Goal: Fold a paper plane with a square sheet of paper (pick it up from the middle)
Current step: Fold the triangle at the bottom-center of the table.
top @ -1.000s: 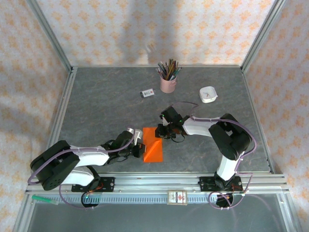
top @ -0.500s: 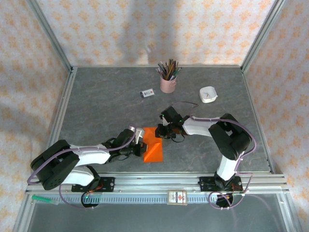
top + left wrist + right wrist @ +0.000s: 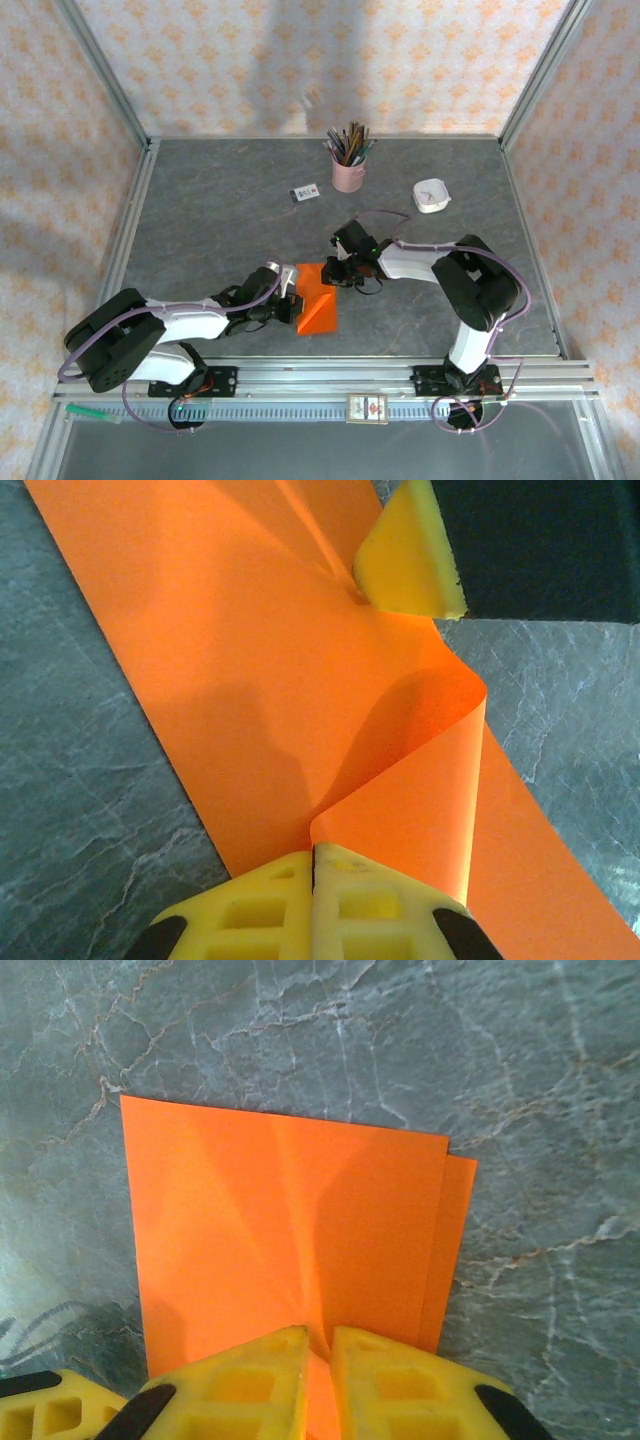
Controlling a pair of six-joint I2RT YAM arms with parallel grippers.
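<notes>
**Inspector:** What is found nearest, reckoned from the pink pencil cup (image 3: 349,175)?

**Assessor:** Well to the cup's near-left, the left gripper (image 3: 313,865) is seen clamped shut on a lifted, curling edge of the thin bright-orange sheet of paper (image 3: 318,300). The sheet is partly folded and lies on the grey table (image 3: 200,220), on the cup's near side.

**Inspector:** And the right gripper (image 3: 318,1355)?

**Assessor:** It is placed between sheet and cup. Its jaws are drawn to a slit on the sheet's far-right edge. Creases converge there, so a pinch is judged.

**Inspector:** Handling?

**Assessor:** The sheet is judged light, limp and easily creased or torn. Edges are best taken, gently.

**Inspector:** Differences between views?

**Assessor:** The curl is shown by the left wrist, and the doubled layer's offset edge by the right wrist. The cup is shown from above.
</notes>
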